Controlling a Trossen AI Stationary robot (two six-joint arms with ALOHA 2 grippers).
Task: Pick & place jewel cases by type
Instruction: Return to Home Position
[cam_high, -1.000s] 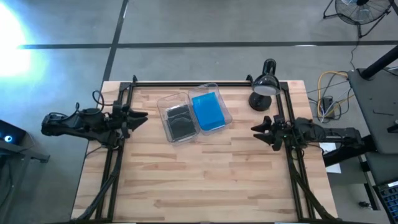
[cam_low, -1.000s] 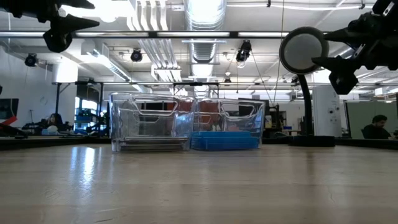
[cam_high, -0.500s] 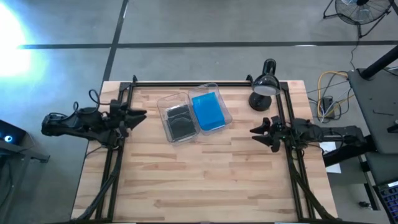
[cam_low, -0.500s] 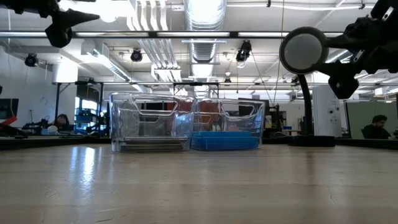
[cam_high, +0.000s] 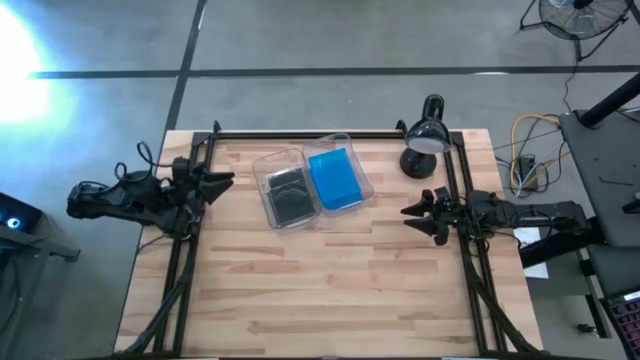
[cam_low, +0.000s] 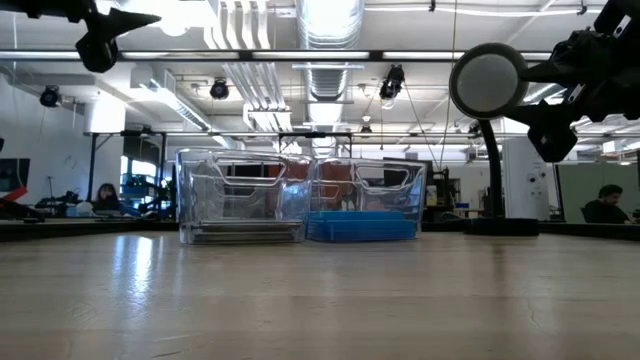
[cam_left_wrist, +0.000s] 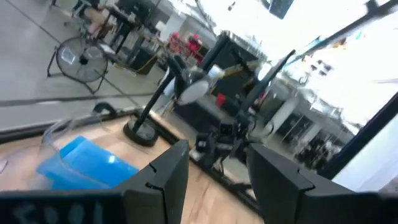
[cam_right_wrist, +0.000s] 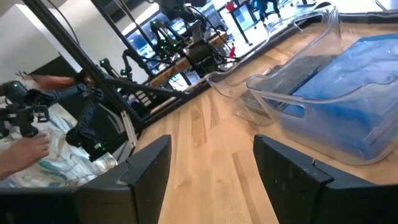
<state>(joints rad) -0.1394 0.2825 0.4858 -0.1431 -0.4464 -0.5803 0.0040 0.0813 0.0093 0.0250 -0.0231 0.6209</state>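
Left gripper (cam_high: 222, 180): spread, empty, lifted at table (cam_high: 330, 290) edge. Right gripper (cam_high: 410, 212): spread, empty, opposite edge. Between both, well apart: dark jewel cases (cam_high: 290, 203) in clear tray (cam_high: 260, 170), blue jewel cases (cam_high: 333, 178) in adjoining tray (cam_high: 340, 140). None seen loose; sorting judged done, arm parking remaining.

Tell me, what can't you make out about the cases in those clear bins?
Number of dark cases: the high view shows only the top one; in the low view the stack blurs behind the wall of the left bin.
Number of blue cases: likewise, in the right bin.
Left wrist view: the dark cases do not show past the left gripper.
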